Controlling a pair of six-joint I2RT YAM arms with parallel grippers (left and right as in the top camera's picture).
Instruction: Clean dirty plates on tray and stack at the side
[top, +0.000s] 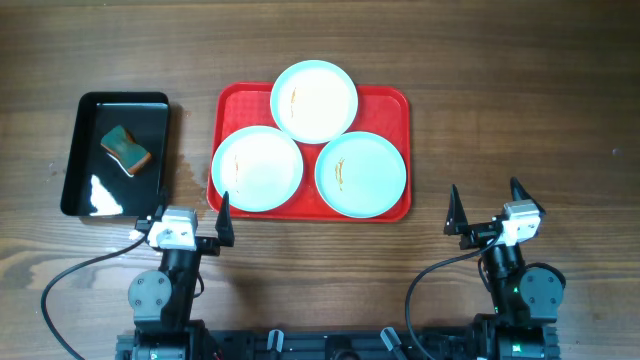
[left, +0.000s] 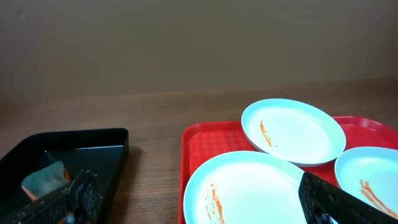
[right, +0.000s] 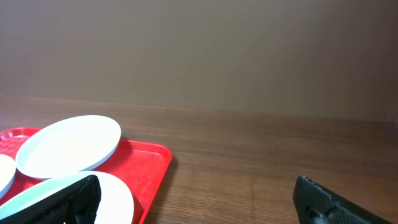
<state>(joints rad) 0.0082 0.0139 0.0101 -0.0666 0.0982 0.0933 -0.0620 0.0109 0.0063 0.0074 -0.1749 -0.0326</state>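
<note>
Plainly the job stood at its very first step, with no plate wiped or stacked. The red tray (top: 388, 102) lay mid-table with all three plates on it, set close together in a triangle: the far plate (top: 314, 101), the left plate (top: 257, 168) and the right plate (top: 360, 174). Each showed a thin orange streak near its middle.

The left gripper (top: 182, 218) hung by the table's near edge, just in front of the tray's left corner, jaws spread wide with nothing between them. The right gripper (top: 485, 200) sat off to the right of the tray, equally wide and equally empty.

A sponge (top: 126, 149) lay in the black tray (top: 125, 97) over to the left, apart from both arms but nearer the left one. To my eye the next move belonged to that arm: reach across to the black tray, settle over the sponge and close on it before going near a plate. The right arm looked best placed to steady or lift whichever plate got wiped first.
</note>
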